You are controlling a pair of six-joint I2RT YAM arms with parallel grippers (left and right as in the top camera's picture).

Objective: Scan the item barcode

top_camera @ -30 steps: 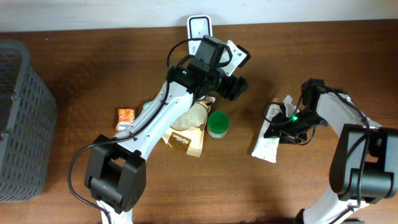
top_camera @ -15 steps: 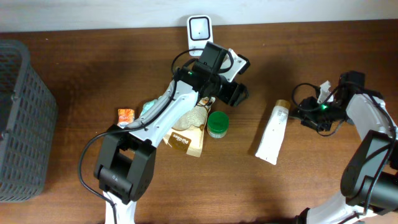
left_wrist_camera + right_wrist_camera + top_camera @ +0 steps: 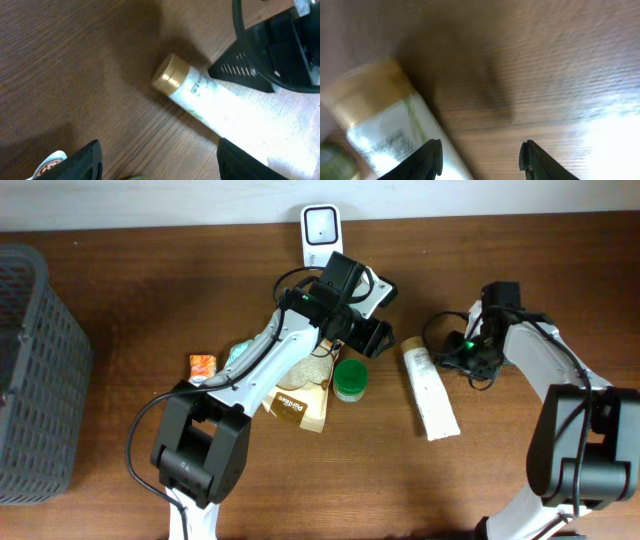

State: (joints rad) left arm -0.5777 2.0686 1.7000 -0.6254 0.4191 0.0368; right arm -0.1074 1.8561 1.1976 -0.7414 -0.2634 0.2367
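While the tube [image 3: 430,388] lay flat, you had the left gripper [image 3: 159,147] and right gripper [image 3: 480,150] spread, empty. It probably awaited lifting to the scanner [image 3: 320,225].

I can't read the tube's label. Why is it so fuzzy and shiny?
Right wrist view: everything is blurred, smearing the white plastic tube with the gold cap. Left wrist view: sharper, but glare whitens its body. Overhead view: clear, yet too small to read.
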